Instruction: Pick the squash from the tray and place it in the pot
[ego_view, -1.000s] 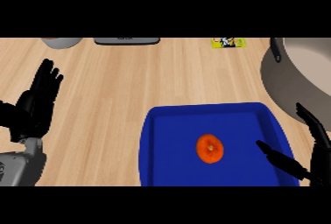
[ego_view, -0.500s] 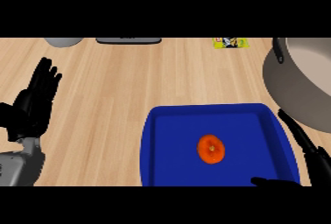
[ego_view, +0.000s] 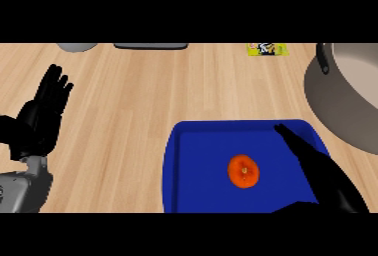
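The right hand (ego_view: 325, 172) lay flat with straight fingers over the tray (ego_view: 199, 165), beside the squash (ego_view: 243, 171). The left hand (ego_view: 40, 117) rested open. The pot (ego_view: 343, 97) was cut off at the edge.

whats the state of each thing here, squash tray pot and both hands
squash: lying in the tray, not held
tray: flat on the counter, holding only the squash
pot: upright, open, nothing seen inside
right hand: open, fingers straight over the tray beside the squash
left hand: open, resting at the view's left
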